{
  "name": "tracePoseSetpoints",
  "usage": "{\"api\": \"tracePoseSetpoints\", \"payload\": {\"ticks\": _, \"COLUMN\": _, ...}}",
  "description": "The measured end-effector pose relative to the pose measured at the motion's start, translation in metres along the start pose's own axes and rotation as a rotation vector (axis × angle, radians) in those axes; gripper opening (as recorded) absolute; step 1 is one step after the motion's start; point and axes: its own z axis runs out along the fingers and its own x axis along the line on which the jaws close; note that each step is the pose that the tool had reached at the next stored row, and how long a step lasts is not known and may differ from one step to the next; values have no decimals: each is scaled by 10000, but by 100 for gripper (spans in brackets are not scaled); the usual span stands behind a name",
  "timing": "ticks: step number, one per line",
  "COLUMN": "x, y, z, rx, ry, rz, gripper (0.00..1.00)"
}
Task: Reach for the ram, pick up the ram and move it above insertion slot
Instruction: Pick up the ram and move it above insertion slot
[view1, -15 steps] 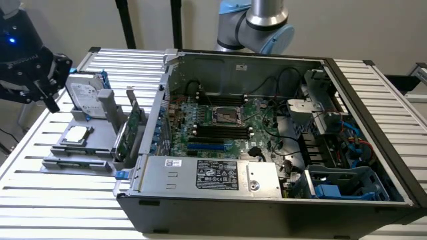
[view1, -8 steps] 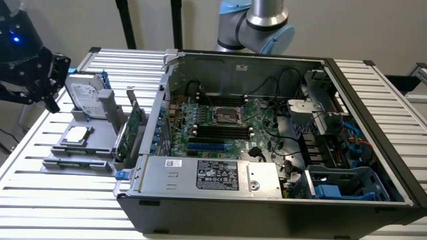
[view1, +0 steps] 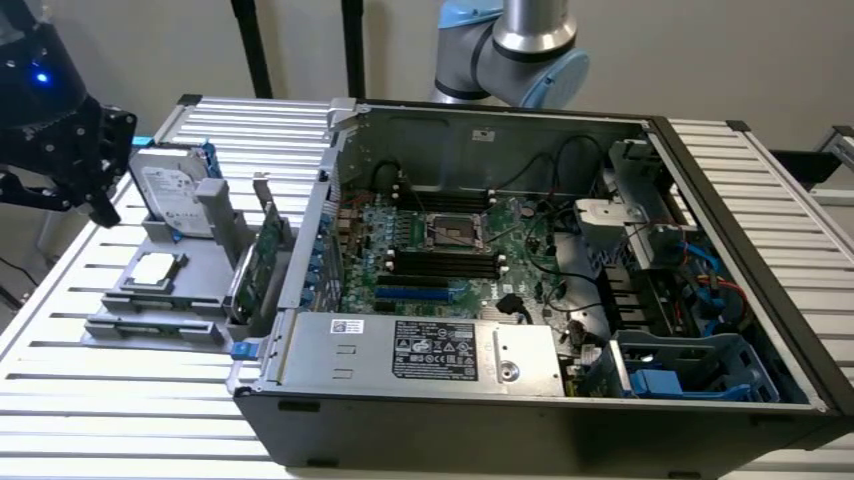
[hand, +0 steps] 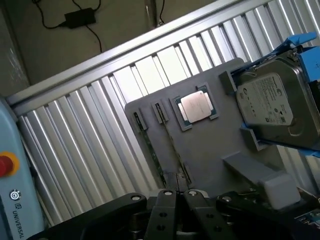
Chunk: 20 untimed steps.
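A slatted aluminium surface (view1: 120, 400) carries everything. On it stands an open computer case (view1: 534, 435). Its motherboard (view1: 441, 250) is exposed and a silver power supply (view1: 427, 352) sits along the near wall. The robot arm (view1: 527, 45) rises behind the case.

Toward the exterior view's left of the case lies a grey holder (view1: 200, 285). A silver hard drive (view1: 171, 190) with blue rails stands upright at the holder's far end. A wider green expansion card (view1: 267, 255) stands on edge on the side nearest the case. A CPU (view1: 154, 268) lies flat near the middle.

In the wrist view the ram (hand: 173, 145) stands on its long edge in a narrow slot of the holder, just beside the CPU. The CPU lies between the ram and the hard drive. A second ram stick (hand: 150, 150) stands parallel in the next slot, on the side away from the CPU.

The end effector (hand: 178, 194) is black. In the exterior view it hangs at the left, above the holder's hard-drive end and clear of the parts. In the wrist view the ram's near end points toward the end effector and lies just ahead of it. The two are apart and nothing is gripped. Whether the end effector is apart or together cannot be told.
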Motion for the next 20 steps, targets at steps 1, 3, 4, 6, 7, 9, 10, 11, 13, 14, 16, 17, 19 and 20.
{"api": "tracePoseSetpoints", "payload": {"ticks": 1, "x": 0, "y": 0, "z": 4, "rx": 4, "ry": 4, "rz": -180, "gripper": 11}}
{"api": "tracePoseSetpoints", "payload": {"ticks": 3, "x": 0, "y": -1, "z": 14, "rx": 15, "ry": 13, "rz": -552, "gripper": 11}}
{"api": "tracePoseSetpoints", "payload": {"ticks": 4, "x": 0, "y": -1, "z": 18, "rx": 18, "ry": 20, "rz": -730, "gripper": 11}}
{"api": "tracePoseSetpoints", "payload": {"ticks": 6, "x": 0, "y": -1, "z": 29, "rx": 22, "ry": 29, "rz": -1096, "gripper": 11}}
{"api": "tracePoseSetpoints", "payload": {"ticks": 7, "x": 0, "y": -1, "z": 36, "rx": 22, "ry": 35, "rz": -1275, "gripper": 11}}
{"api": "tracePoseSetpoints", "payload": {"ticks": 9, "x": 0, "y": -2, "z": 48, "rx": 22, "ry": 48, "rz": -1640, "gripper": 11}}
{"api": "tracePoseSetpoints", "payload": {"ticks": 10, "x": 0, "y": -2, "z": 54, "rx": 22, "ry": 54, "rz": -1820, "gripper": 11}}
{"api": "tracePoseSetpoints", "payload": {"ticks": 11, "x": 0, "y": -2, "z": 60, "rx": 21, "ry": 61, "rz": -2004, "gripper": 11}}
{"api": "tracePoseSetpoints", "payload": {"ticks": 13, "x": 0, "y": -3, "z": 70, "rx": 26, "ry": 73, "rz": -2365, "gripper": 11}}
{"api": "tracePoseSetpoints", "payload": {"ticks": 14, "x": 0, "y": -3, "z": 73, "rx": 34, "ry": 76, "rz": -2549, "gripper": 11}}
{"api": "tracePoseSetpoints", "payload": {"ticks": 16, "x": 0, "y": -3, "z": 77, "rx": 69, "ry": 78, "rz": -2914, "gripper": 11}}
{"api": "tracePoseSetpoints", "payload": {"ticks": 17, "x": 0, "y": -3, "z": 77, "rx": 89, "ry": 77, "rz": -3081, "gripper": 11}}
{"api": "tracePoseSetpoints", "payload": {"ticks": 19, "x": 3, "y": -4, "z": 78, "rx": 98, "ry": 80, "rz": -3267, "gripper": 11}}
{"api": "tracePoseSetpoints", "payload": {"ticks": 20, "x": 5, "y": -5, "z": 78, "rx": 99, "ry": 80, "rz": -3277, "gripper": 11}}
